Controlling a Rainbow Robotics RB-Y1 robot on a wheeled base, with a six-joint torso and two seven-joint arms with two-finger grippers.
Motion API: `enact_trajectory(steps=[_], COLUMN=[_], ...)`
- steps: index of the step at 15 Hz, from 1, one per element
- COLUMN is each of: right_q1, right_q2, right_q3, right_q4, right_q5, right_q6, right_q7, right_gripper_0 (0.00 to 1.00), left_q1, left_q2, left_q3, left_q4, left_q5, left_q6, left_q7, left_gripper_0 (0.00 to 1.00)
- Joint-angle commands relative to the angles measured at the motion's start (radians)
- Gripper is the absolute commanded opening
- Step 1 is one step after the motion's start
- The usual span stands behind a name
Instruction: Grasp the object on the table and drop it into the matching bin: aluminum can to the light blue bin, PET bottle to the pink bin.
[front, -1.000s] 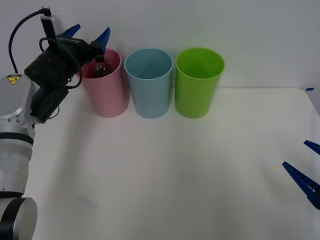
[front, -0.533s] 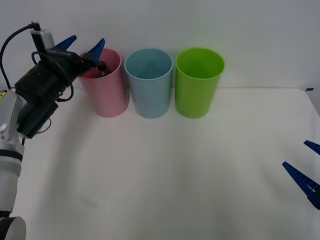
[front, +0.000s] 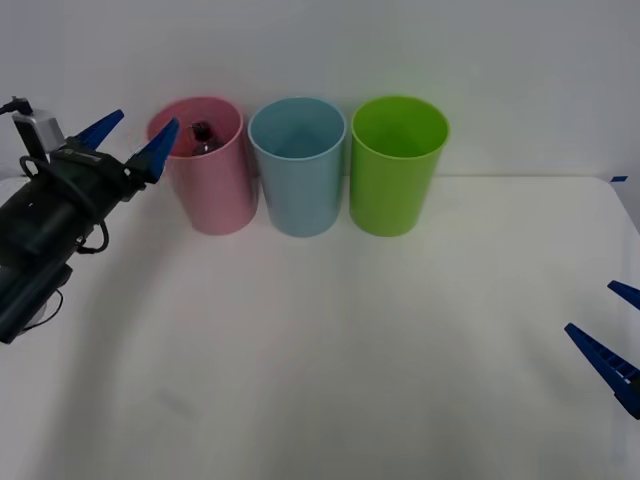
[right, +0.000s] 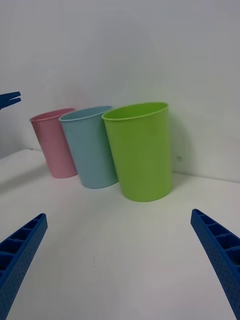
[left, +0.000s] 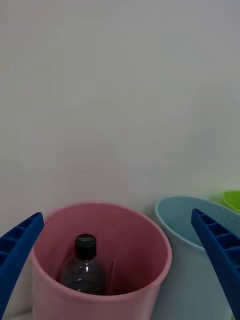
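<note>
The small clear plastic PET bottle with black screw cap (left: 85, 270) stands upright inside the tall pink plastic tumbler-shaped bin (front: 205, 180), cap below the rim, which is the matching bin, so the drop looks done. The left gripper (front: 128, 143) hangs just beside the pink bin's outer rim on the robot's left, above the wide plain white table (front: 330, 340); its blue ribbed fingers are spread wide and hold nothing (spread that far reads as a release pose, my judgement). In its wrist view the fingers frame the bin mouth, so the claw points at the bin, not over it.

The tall light blue plastic tumbler-shaped bin (front: 297, 165) sits touching or nearly touching the pink one, with a tall green plastic tumbler-shaped bin (front: 398, 163) next in the row; both look empty from the front view. The right gripper (front: 612, 340) is parked at the table's far right edge, well apart from the bins, fingers apart and empty, likely just waiting.
</note>
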Motion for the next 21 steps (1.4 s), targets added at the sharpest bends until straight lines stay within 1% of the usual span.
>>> enact_trajectory(steps=[1, 8, 12, 16, 17, 19, 20, 21], right_q1=[0.000, 0.000, 0.000, 0.000, 0.000, 0.000, 0.000, 0.000], right_q2=[0.000, 0.000, 0.000, 0.000, 0.000, 0.000, 0.000, 0.000], right_q3=[0.000, 0.000, 0.000, 0.000, 0.000, 0.000, 0.000, 0.000], right_q4=[0.000, 0.000, 0.000, 0.000, 0.000, 0.000, 0.000, 0.000], right_q5=[0.000, 0.000, 0.000, 0.000, 0.000, 0.000, 0.000, 0.000], right_q6=[0.000, 0.000, 0.000, 0.000, 0.000, 0.000, 0.000, 0.000], right_q7=[0.000, 0.000, 0.000, 0.000, 0.000, 0.000, 0.000, 0.000], right_gripper_0=[1.00, 1.00, 1.00, 1.00, 1.00, 1.00, 1.00, 1.00], left_q1=[0.076, 0.271, 0.362, 0.423, 0.444, 0.481, 0.507, 0.523], left_q2=[0.032, 0.049, 0.051, 0.054, 0.055, 0.064, 0.078, 0.089], left_q3=[0.012, 0.157, 0.215, 0.252, 0.262, 0.267, 0.265, 0.265], left_q4=[-0.020, -0.020, -0.020, -0.020, -0.020, -0.023, -0.027, -0.027], left_q5=[0.067, 0.076, 0.076, 0.073, 0.069, 0.069, 0.069, 0.069], left_q6=[-0.051, -0.347, -0.497, -0.595, -0.618, -0.637, -0.646, -0.651], left_q7=[-0.058, -0.112, -0.158, -0.208, -0.242, -0.258, -0.293, -0.304], left_gripper_0=[1.00, 1.00, 1.00, 1.00, 1.00, 1.00, 1.00, 1.00])
